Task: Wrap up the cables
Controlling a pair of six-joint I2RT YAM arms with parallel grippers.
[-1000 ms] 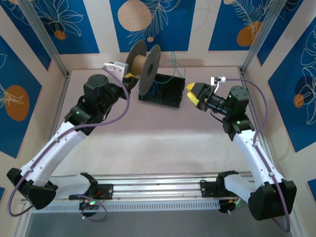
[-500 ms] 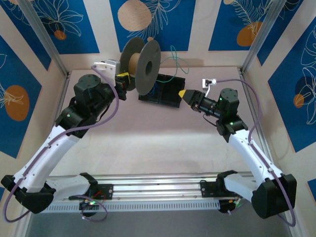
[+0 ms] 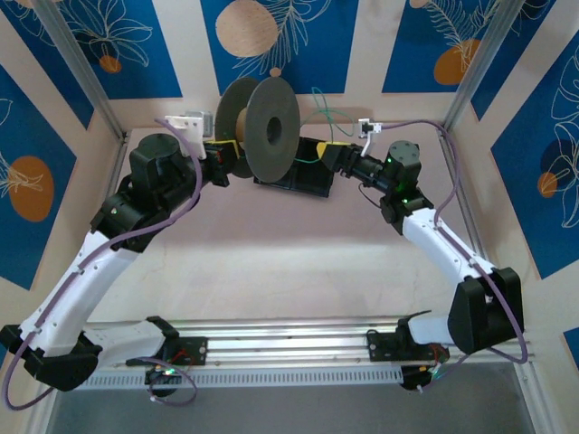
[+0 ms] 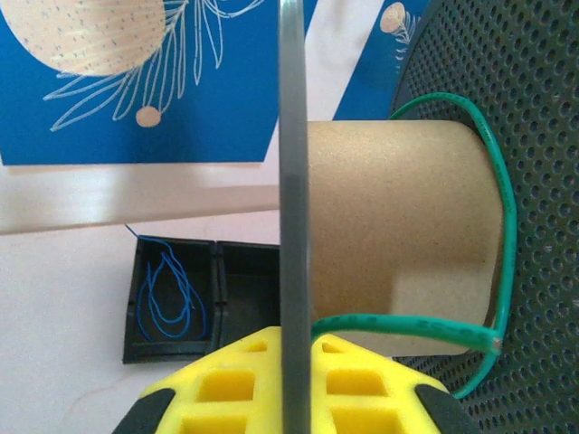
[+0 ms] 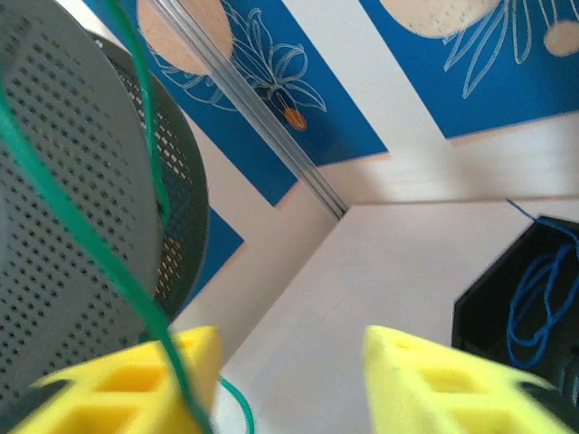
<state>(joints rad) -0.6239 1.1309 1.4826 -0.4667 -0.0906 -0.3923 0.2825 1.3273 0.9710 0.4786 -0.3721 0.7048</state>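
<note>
My left gripper (image 3: 228, 154) is shut on the rim of one grey flange of a spool (image 3: 270, 134), holding it up above the table's back. In the left wrist view the flange edge runs between the yellow pads (image 4: 226, 384). A green cable (image 4: 409, 327) loops once round the cardboard core (image 4: 389, 217). From the spool the green cable (image 3: 318, 107) arcs to my right gripper (image 3: 331, 155). That gripper (image 5: 289, 348) is open, and the green cable (image 5: 118, 262) crosses its left finger (image 5: 136, 384). A blue cable (image 4: 167, 289) lies coiled in the black tray (image 3: 306, 183).
The black tray (image 4: 233, 294) has two compartments and sits near the back wall, under and beside the spool. The blue cable (image 5: 534, 307) in it lies to the left of my right gripper. Metal frame posts (image 3: 81, 68) stand at the back corners.
My left arm has turned the spool. My right gripper has moved up and left to the spool's side over the tray, and its jaws have narrowed.
</note>
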